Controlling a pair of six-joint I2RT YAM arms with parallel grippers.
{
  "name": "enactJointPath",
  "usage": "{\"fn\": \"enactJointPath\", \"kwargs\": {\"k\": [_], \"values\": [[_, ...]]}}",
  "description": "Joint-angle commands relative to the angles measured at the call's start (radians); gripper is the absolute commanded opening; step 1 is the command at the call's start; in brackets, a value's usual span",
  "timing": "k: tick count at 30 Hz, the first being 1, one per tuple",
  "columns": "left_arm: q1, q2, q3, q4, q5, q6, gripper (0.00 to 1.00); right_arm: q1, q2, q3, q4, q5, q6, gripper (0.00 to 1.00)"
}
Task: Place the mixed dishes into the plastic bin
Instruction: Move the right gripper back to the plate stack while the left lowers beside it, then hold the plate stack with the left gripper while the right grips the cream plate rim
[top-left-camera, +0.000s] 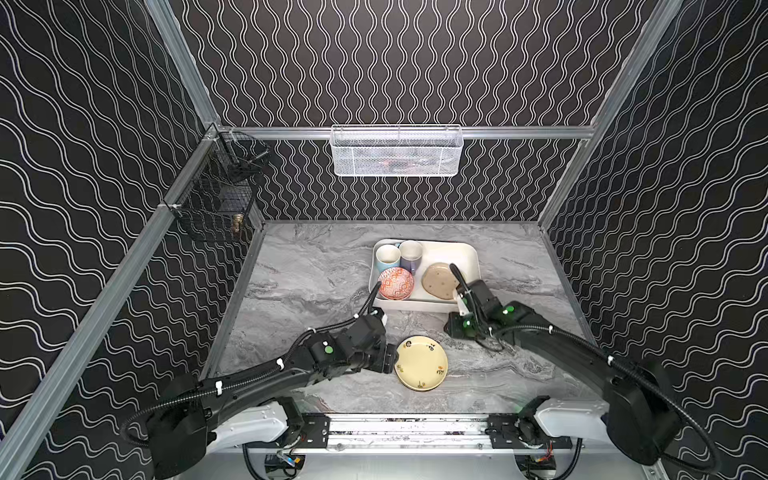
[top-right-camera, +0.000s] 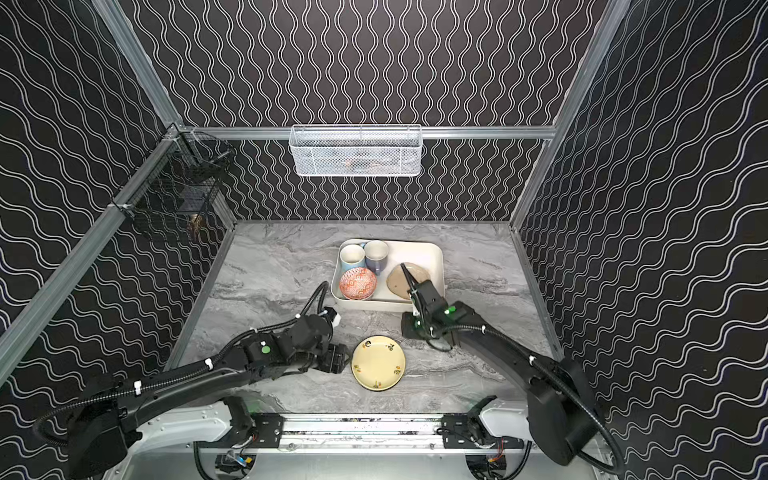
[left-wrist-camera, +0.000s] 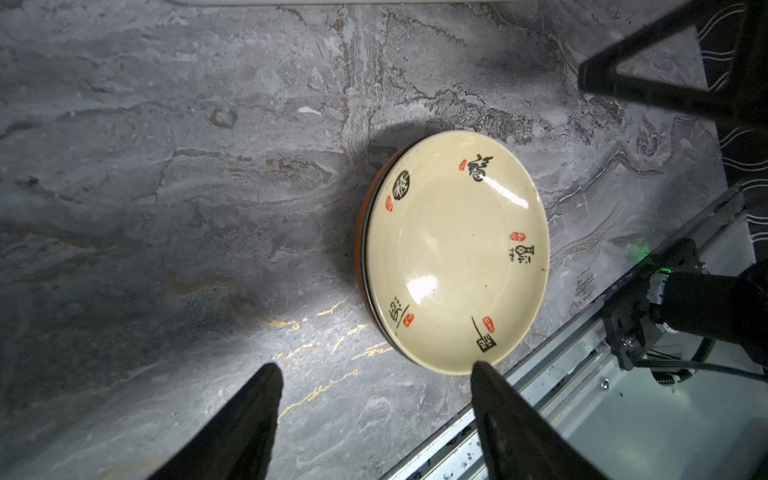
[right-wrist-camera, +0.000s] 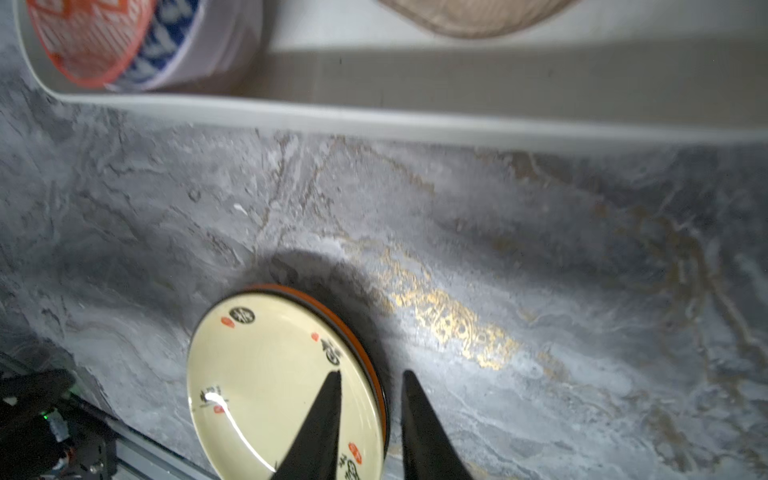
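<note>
The cream-white plastic bin (top-left-camera: 457, 250) (top-right-camera: 426, 253) holds a light-blue mug (top-left-camera: 387, 257), a lilac mug (top-left-camera: 410, 254), an orange-patterned bowl (top-left-camera: 395, 283) and a tan plate (top-left-camera: 439, 281). In front of it on the table lies a mustard plate with black characters (top-left-camera: 421, 363) (top-right-camera: 378, 363) (left-wrist-camera: 457, 249) (right-wrist-camera: 270, 374), stacked on orange and black rims. My left gripper (top-left-camera: 390, 359) (left-wrist-camera: 374, 365) is open at the stack's left edge, low over the table. My right gripper (top-left-camera: 453, 330) (right-wrist-camera: 372, 372) hangs between bin and stack, slightly open, holding nothing.
A white mesh basket (top-left-camera: 397, 151) hangs on the back wall and a black wire basket (top-left-camera: 216, 195) on the left wall. The arms' metal rail (top-left-camera: 407, 432) runs along the front edge, close in front of the plate stack. Patterned walls enclose the marble table (top-left-camera: 311, 270).
</note>
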Motion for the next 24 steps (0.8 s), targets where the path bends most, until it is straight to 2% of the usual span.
{"fn": "enactJointPath", "kwargs": {"k": [1,8,13,24], "values": [[-0.040,-0.004,-0.028,0.052,-0.063,-0.080,0.68,0.031,-0.048,-0.058,0.062,0.030,0.079,0.26],[-0.138,0.058,-0.015,0.089,-0.123,-0.132,0.46,0.048,-0.170,-0.152,0.061,0.031,0.103,0.27],[-0.166,0.142,0.023,0.106,-0.140,-0.137,0.42,0.048,-0.211,-0.175,0.067,0.037,0.100,0.29],[-0.168,0.205,0.047,0.109,-0.167,-0.134,0.39,0.048,-0.169,-0.173,0.077,0.040,0.077,0.29]]}}
